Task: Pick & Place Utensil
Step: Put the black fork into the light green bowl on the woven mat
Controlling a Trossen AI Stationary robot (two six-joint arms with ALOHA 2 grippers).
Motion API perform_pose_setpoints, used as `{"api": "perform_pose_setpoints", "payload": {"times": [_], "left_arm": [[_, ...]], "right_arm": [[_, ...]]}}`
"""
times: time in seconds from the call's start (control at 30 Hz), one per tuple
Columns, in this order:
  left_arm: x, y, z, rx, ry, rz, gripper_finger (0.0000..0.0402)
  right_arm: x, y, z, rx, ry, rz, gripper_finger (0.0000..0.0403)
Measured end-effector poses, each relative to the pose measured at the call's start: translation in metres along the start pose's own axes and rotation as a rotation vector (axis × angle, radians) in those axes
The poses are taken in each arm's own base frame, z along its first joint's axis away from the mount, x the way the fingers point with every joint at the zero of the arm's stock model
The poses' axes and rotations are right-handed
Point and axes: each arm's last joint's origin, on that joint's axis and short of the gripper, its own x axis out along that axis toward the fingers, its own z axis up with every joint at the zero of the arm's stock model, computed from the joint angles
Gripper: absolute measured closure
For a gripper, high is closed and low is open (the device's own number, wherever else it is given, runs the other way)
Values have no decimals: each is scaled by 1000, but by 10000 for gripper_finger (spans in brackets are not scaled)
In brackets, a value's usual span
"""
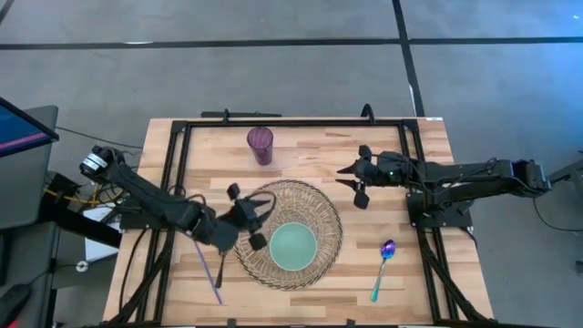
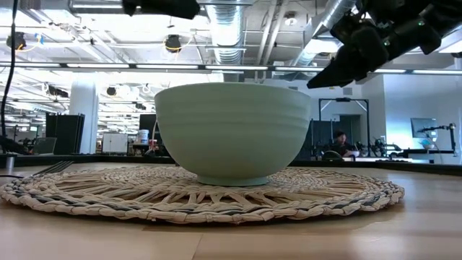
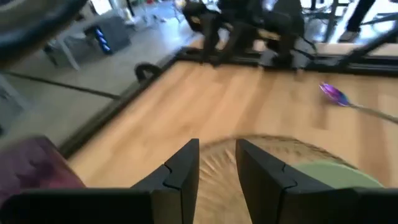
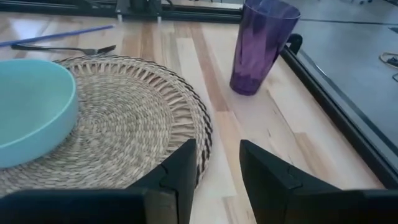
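Observation:
A spoon (image 1: 384, 262) with a shiny purple bowl and a teal handle lies flat on the table to the right of the woven mat (image 1: 273, 200); it also shows in the left wrist view (image 3: 336, 94). A dark fork (image 1: 219, 271) lies to the left of the mat beside a thin purple stick (image 1: 208, 269). A pale green bowl (image 1: 293, 246) stands on the mat. My left gripper (image 1: 246, 217) hangs open and empty over the mat's left edge. My right gripper (image 1: 353, 180) hangs open and empty above the table, just beyond the mat's far right edge.
A purple cup (image 1: 260, 144) stands upright at the far side of the table, between the two arms. A black frame (image 1: 182, 128) runs along the table's left, far and right edges. Bare wood shows around the spoon, at the near right.

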Motion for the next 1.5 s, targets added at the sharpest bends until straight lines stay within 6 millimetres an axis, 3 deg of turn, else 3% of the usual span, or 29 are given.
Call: {"api": "perform_pose_setpoints", "payload": {"times": [0.23, 0.4, 0.5, 0.8, 0.93, 1.5], "left_arm": [[-20, 4, -23, -180, 166, -30, 295], [-23, 12, -47, -500, 539, -36, 295], [-25, 11, -65, -596, 762, -33, 295], [-30, 24, -122, -779, 1102, 140, 295], [-31, 28, -138, -819, 1157, 198, 295], [-31, 15, -136, -891, 1145, 72, 295]], "right_arm": [[-1, 9, 0, -10, 2, 57, 287], [-1, 14, 1, -20, -2, 80, 287], [-1, 13, 1, -21, -8, 78, 287], [-1, 13, 2, -54, -18, 76, 287], [-1, 13, 2, -69, -18, 75, 287], [-1, 13, 2, -54, -14, 75, 287]]}}
